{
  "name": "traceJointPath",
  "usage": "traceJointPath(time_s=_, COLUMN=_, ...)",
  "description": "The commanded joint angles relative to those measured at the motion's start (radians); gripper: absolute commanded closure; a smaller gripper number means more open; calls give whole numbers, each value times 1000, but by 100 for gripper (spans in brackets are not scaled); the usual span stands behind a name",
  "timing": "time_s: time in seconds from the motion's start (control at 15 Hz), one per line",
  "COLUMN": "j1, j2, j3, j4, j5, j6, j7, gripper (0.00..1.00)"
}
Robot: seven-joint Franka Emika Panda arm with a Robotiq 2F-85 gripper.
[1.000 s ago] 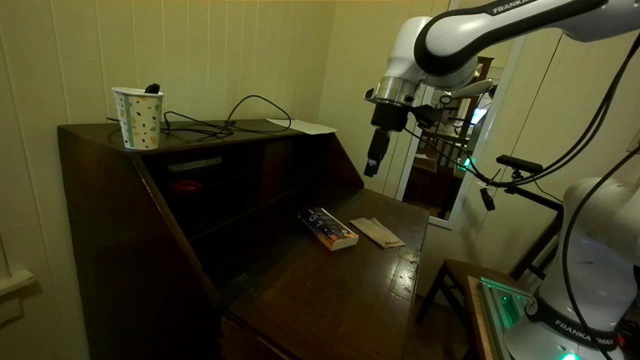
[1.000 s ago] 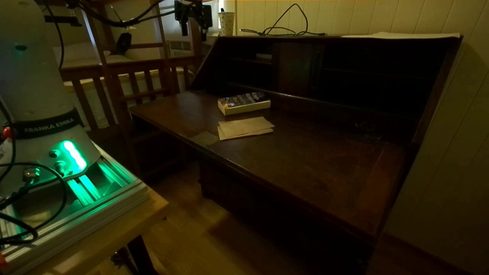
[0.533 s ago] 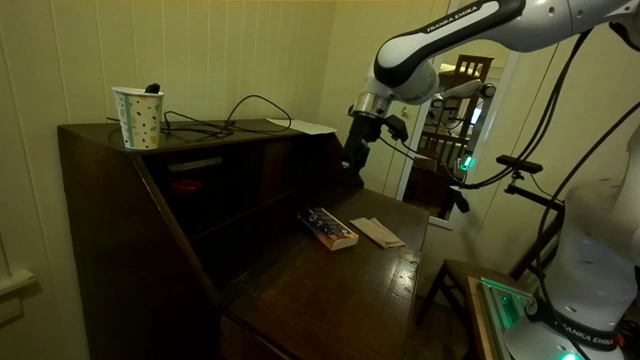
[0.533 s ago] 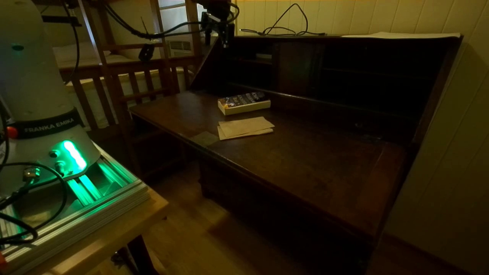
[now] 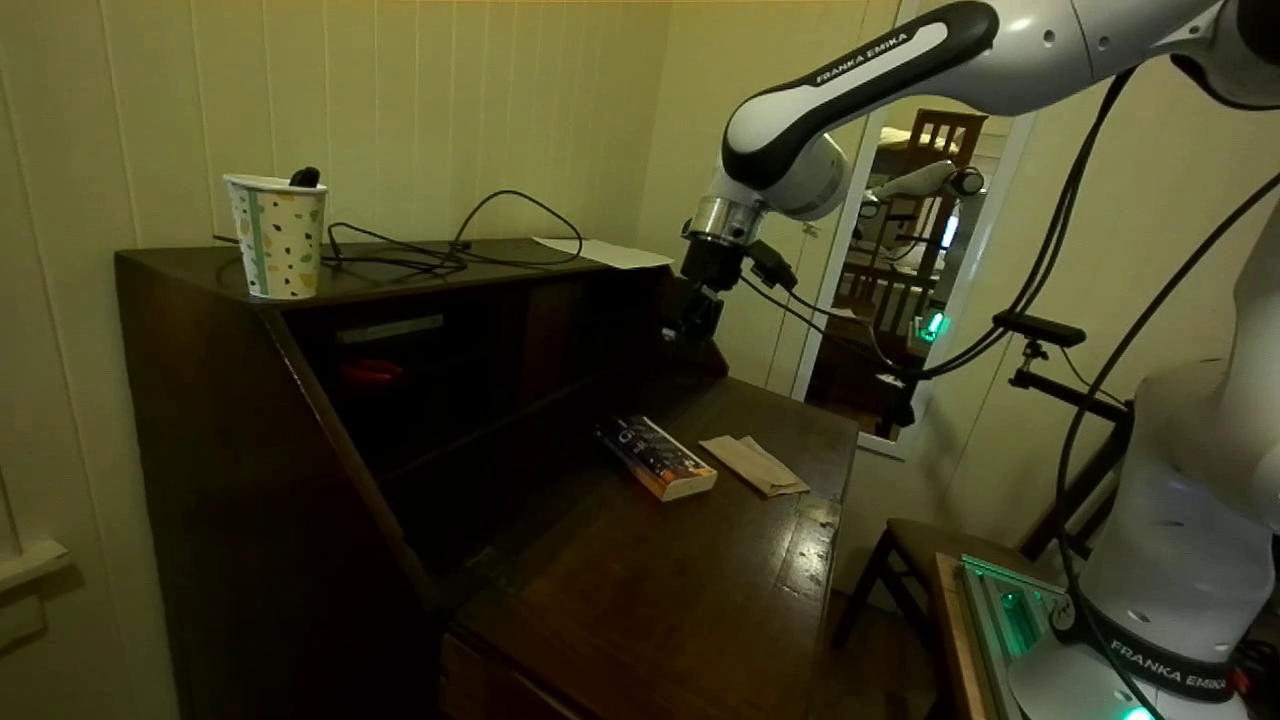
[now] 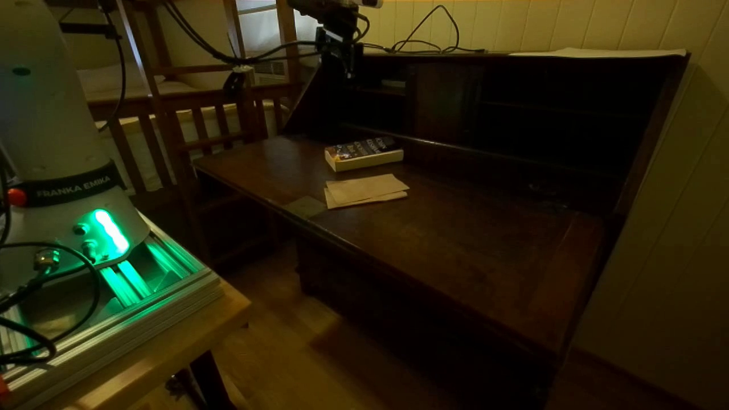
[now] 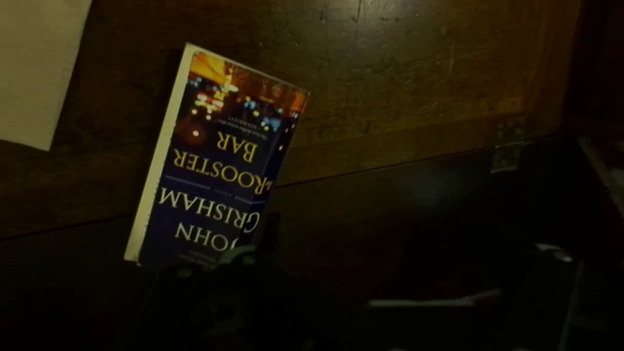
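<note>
My gripper (image 5: 690,328) hangs in the air in front of the dark wooden desk's upper cubbies, above the book, and holds nothing that I can see. It also shows in an exterior view (image 6: 342,67). In the wrist view the gripper (image 7: 412,239) stands open, its dark fingers far apart on either side, with much of them lost in shadow. The nearest thing is a thick paperback book (image 5: 658,458) lying flat on the desk, also in an exterior view (image 6: 364,154); its cover faces up in the wrist view (image 7: 224,156). Folded tan papers (image 5: 755,465) lie beside it.
The desk's fold-down top (image 6: 472,245) has an open front edge. On the upper shelf stand a patterned paper cup (image 5: 277,238), a loose black cable (image 5: 400,264) and a white sheet (image 5: 605,252). A red item (image 5: 370,372) sits in a dark cubby. A chair (image 5: 930,550) stands by the desk.
The arm has reached out over the desk and come slightly lower, nearer the cubbies, with the gripper turned. In an exterior view it now hides the cup. Book and papers have not moved.
</note>
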Motion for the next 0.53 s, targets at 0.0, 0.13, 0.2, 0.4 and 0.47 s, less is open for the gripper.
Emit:
traceJointPath(time_s=0.0, j1=-34, j2=108, j3=28, j4=28, j5=-28, j6=153, j7=77, gripper=0)
traceJointPath(time_s=0.13, j1=-38, j2=175, j3=24, j4=49, j5=-111, j6=201, j7=207, gripper=0)
traceJointPath(time_s=0.2, j1=-37, j2=201, j3=17, j4=61, j5=-168, j6=186, j7=272, gripper=0)
traceJointPath(time_s=0.4, j1=-30, j2=273, j3=2, j4=105, j5=-292, j6=116, j7=437, gripper=0)
traceJointPath(time_s=0.47, j1=-29, j2=290, j3=0, j4=119, j5=-315, j6=88, j7=468, gripper=0)
